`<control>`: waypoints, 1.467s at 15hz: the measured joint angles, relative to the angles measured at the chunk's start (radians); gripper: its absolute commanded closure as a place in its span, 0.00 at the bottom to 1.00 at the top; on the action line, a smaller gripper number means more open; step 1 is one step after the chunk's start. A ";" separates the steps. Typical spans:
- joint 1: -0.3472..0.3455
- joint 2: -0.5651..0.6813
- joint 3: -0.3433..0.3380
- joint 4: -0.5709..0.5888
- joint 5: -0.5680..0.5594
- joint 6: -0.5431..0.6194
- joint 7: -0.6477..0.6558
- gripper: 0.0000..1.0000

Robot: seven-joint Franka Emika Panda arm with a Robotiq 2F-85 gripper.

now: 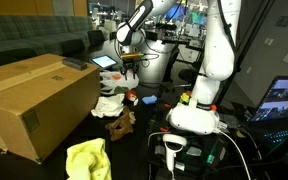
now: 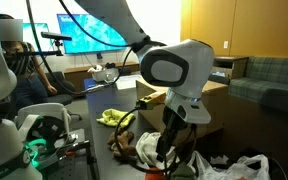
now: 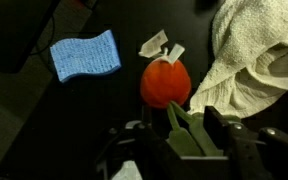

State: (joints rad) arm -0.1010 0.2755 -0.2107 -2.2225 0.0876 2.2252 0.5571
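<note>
Hanging low over a matte black table, the robot's gripper enters the wrist view from the bottom edge. Its two dark, blocky fingers stand a little apart, with a dull green piece showing between them. Whether the fingers press on that piece or only frame it cannot be told.

Just beyond the fingertips lies a round fruit, orange-red, smooth and slightly glossy. It rests on the bare tabletop, and which table edge is nearest cannot be told from this view. Two small white tags touch the fruit's far side. A blue sponge, flat and rectangular with wavy edges and a fine pebbled surface, lies apart from the fruit on the opposite side from a cream towel. The towel is thick, looped terry cloth, bunched in soft folds just beside the fruit.

In an exterior view, a large brown cardboard box sits toward one end of the table, with a rumpled yellow cloth near its corner.
</note>
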 measured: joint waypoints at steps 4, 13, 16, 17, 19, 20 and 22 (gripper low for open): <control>0.000 -0.021 -0.010 0.035 -0.068 -0.020 0.021 0.00; 0.052 -0.204 0.053 0.158 -0.287 -0.051 0.022 0.00; 0.077 -0.197 0.104 0.254 -0.298 -0.113 0.042 0.00; 0.086 -0.185 0.118 0.289 -0.298 -0.136 0.056 0.00; 0.107 -0.148 0.142 0.365 -0.299 -0.181 0.089 0.00; 0.118 -0.124 0.150 0.404 -0.299 -0.202 0.103 0.00; 0.138 -0.069 0.161 0.481 -0.299 -0.240 0.129 0.00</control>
State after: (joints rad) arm 0.0373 0.2069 -0.0494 -1.7416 -0.2110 1.9850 0.6859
